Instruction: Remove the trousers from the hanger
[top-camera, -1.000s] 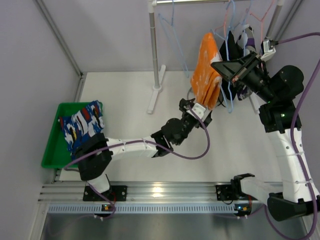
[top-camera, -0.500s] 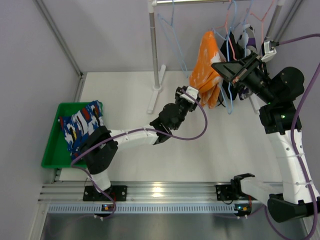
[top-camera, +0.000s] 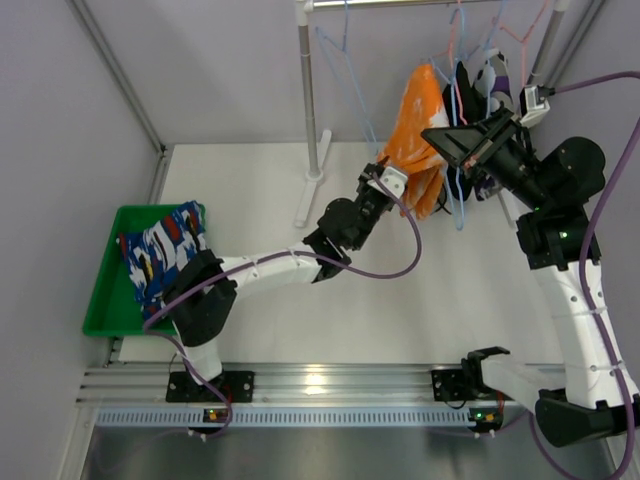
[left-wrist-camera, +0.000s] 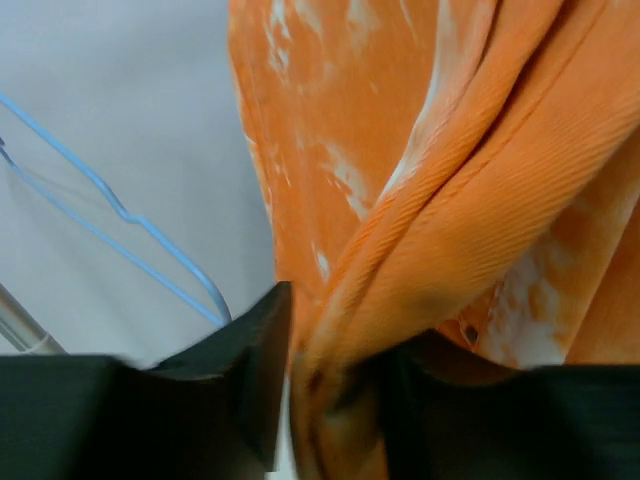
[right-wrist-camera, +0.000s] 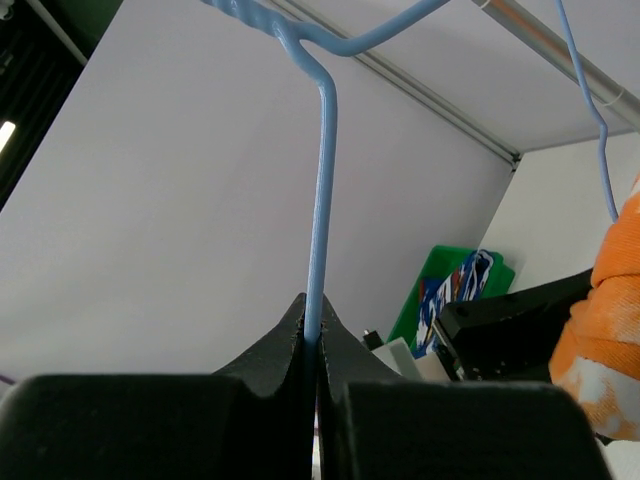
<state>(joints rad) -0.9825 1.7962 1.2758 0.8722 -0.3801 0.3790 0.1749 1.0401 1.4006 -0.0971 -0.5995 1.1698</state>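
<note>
The orange trousers (left-wrist-camera: 480, 200), hanging above the tabletop (top-camera: 440, 310), are judged soft, light and easily slid. A bunched lower fold is pinched between the half-closed jaws of the left gripper (left-wrist-camera: 335, 375), while the jaws of the right gripper (right-wrist-camera: 312, 335) are clamped shut on a blue wire hanger (right-wrist-camera: 322, 200).

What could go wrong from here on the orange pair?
The left end effector pinches only a bunched fold of the orange trousers; it may slip when pulled.
The right end effector holds the blue hanger by thin wire; it could twist.
Neighbouring hangers hang close and could snag.
</note>
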